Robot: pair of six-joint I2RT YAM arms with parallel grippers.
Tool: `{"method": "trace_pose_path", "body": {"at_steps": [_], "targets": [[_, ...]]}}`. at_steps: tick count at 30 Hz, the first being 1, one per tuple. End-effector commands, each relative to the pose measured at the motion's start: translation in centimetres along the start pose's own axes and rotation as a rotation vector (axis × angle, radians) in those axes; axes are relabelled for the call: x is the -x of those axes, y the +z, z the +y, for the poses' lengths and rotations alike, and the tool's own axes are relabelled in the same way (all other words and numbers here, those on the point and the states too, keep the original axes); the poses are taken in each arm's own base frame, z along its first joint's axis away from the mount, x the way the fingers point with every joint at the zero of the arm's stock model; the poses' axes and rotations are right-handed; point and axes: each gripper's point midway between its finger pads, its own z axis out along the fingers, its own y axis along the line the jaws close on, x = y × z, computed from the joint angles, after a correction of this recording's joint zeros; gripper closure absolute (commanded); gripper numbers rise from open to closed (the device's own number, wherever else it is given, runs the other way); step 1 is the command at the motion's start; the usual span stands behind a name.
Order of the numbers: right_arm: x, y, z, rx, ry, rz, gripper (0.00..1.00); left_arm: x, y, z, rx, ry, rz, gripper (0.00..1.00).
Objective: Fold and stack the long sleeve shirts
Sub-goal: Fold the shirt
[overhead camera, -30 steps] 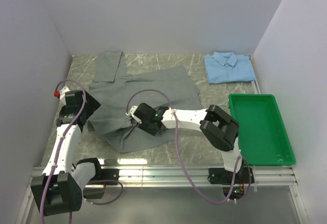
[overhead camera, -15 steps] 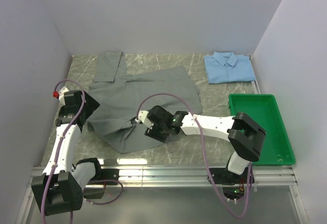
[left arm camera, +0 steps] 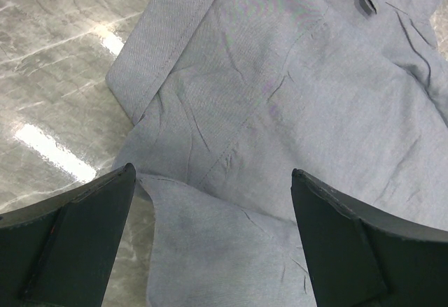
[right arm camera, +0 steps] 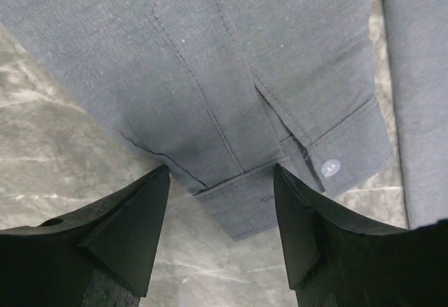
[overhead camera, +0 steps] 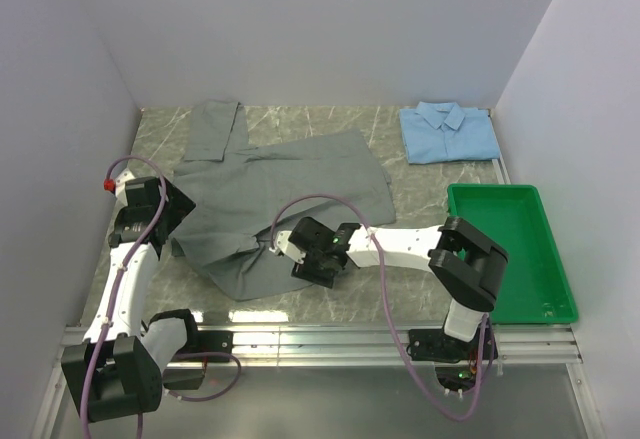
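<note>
Marbled surface (overhead camera: 400, 174) holds the spread grey cloth button-up shirt (overhead camera: 300, 184) centre-left, likely light and limp, best pinched at its buttoned cuff (right arm camera: 336, 154) beneath the open right gripper (right arm camera: 220, 175); the left gripper (left arm camera: 212, 174) also gapes.

The right claw (overhead camera: 282, 247) hid part of the grey shirt (overhead camera: 300, 184); both wrist views cropped it at their edges.

You have a green plastic tray (overhead camera: 510, 251) lying flat at the right edge of the counter (overhead camera: 420, 199), its long side along that edge and its near end close to the near right corner. The counter is grey and marble-patterned. Pale walls (overhead camera: 320, 29) close its left, far and right edges, and a metal rail (overhead camera: 300, 344) runs along its near edge.
</note>
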Motion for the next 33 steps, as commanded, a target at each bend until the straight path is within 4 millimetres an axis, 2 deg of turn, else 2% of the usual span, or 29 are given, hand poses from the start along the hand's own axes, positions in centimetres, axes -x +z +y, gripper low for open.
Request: {"method": "trace_pose_path", "body": {"at_steps": [1,6,9,10,12,13,15,20,26,28,29,32,33], "targets": [[-1.0,0.6,0.4,0.006,-0.028,0.047,0.32,1.3,-0.2,-1.0,-0.037,-0.009,-0.039,0.01],[-1.2,1.0,0.7,0.024,-0.036,0.066,0.38,1.3,-0.2,-0.9,-0.035,-0.011,-0.038,0.01],[-1.3,1.3,0.8,0.033,-0.037,0.082,0.49,1.3,-0.2,-0.9,-0.034,-0.009,-0.039,0.01],[-1.4,1.4,0.9,0.041,-0.033,0.087,0.58,1.3,-0.3,-0.9,-0.034,-0.009,-0.039,0.01],[-1.3,1.4,0.7,0.043,-0.026,0.084,0.68,1.3,-0.3,-1.0,-0.037,-0.009,-0.038,0.01],[-1.2,1.2,0.6,0.045,-0.024,0.083,0.84,1.3,-0.2,-0.9,-0.034,-0.009,-0.037,0.01],[-1.1,1.0,0.4,0.039,-0.018,0.082,1.00,1.3,-0.2,-1.0,-0.039,-0.008,-0.035,0.01],[0.4,-0.7,-0.6,-0.001,-0.014,0.038,1.00,1.2,-0.2,-1.1,-0.047,-0.007,-0.028,0.01],[3.3,-4.2,-3.5,-0.112,0.026,-0.049,1.00,1.2,-0.3,-1.3,-0.051,-0.008,-0.024,0.01],[4.8,-6.0,-5.2,-0.167,0.056,-0.089,1.00,1.1,-0.3,-1.3,-0.052,-0.008,-0.022,0.01],[6.1,-7.0,-6.2,-0.191,0.079,-0.127,1.00,1.1,-0.2,-1.2,-0.050,-0.008,-0.019,0.01],[7.9,-8.6,-8.5,-0.248,0.139,-0.182,1.00,0.8,-0.1,-1.3,-0.054,-0.006,-0.005,0.01],[9.2,-9.6,-9.5,-0.281,0.161,-0.218,1.00,0.7,-0.1,-1.5,-0.058,-0.008,0.000,0.01]]}}
